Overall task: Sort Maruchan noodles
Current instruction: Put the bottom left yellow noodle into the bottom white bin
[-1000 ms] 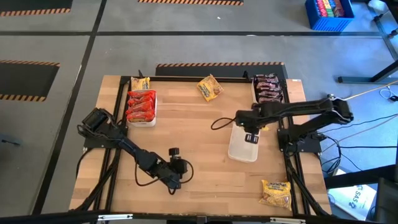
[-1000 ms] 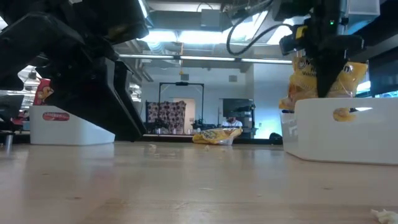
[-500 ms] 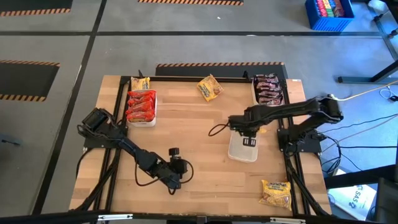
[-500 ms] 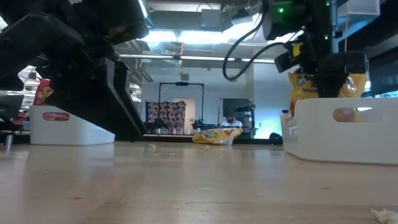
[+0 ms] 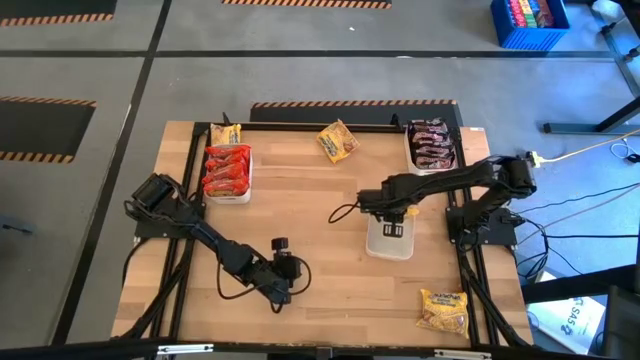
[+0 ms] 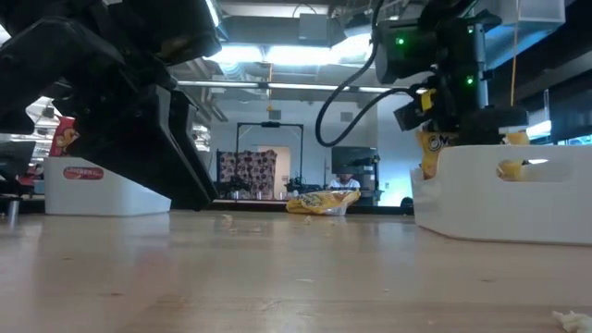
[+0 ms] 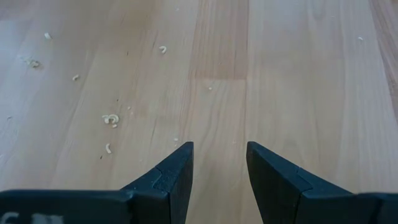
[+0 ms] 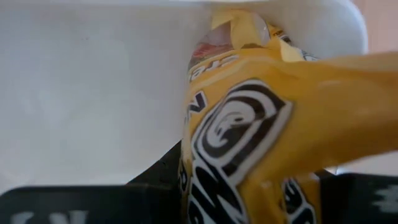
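Note:
My right gripper (image 5: 392,228) is shut on a yellow noodle packet (image 8: 249,124) and reaches down into a white tray (image 5: 390,250) at the table's middle right. In the low view, the packet (image 6: 427,153) shows just behind the tray's rim (image 6: 504,157). My left gripper (image 5: 285,275) is open and empty, low over bare wood near the table's front; its wrist view shows the gap between its fingers (image 7: 219,168). Other yellow packets lie flat on the table at the far middle (image 5: 338,141), the far left (image 5: 225,133) and the near right (image 5: 444,310). My right gripper pinches the yellow packet between its two fingers (image 8: 163,169), on the end of the packet nearest the wrist (image 8: 249,193). The fingers come from above, pointing down. The packet hangs below them inside the white tray; whether it touches the tray's floor I cannot tell.
A white tray (image 5: 240,195) with red-orange packets (image 5: 227,170) stands at the far left. Another tray (image 5: 408,150) with dark packets (image 5: 431,143) stands at the far right. Black frame rails run along the table's edges. Noodle crumbs (image 7: 111,119) lie on the wood.
My right gripper has gone down and a little toward the table's near edge with the yellow packet. The packet hung above the white tray's rim and now sits mostly below it, inside the tray.

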`<act>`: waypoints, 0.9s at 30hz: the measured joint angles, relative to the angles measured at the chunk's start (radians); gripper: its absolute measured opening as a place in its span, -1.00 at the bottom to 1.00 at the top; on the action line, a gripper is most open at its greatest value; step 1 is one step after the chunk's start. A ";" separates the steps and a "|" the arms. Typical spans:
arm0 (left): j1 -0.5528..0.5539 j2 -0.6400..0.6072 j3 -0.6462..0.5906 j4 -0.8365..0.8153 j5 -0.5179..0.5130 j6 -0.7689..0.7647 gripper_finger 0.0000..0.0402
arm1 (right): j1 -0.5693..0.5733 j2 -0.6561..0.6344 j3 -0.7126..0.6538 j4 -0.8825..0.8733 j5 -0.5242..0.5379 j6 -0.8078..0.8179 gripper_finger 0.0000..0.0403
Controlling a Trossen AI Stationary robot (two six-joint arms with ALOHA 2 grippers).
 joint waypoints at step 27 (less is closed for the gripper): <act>0.001 0.000 0.000 0.013 0.004 0.001 -0.29 | 0.000 0.015 0.083 -0.132 0.076 -0.012 0.07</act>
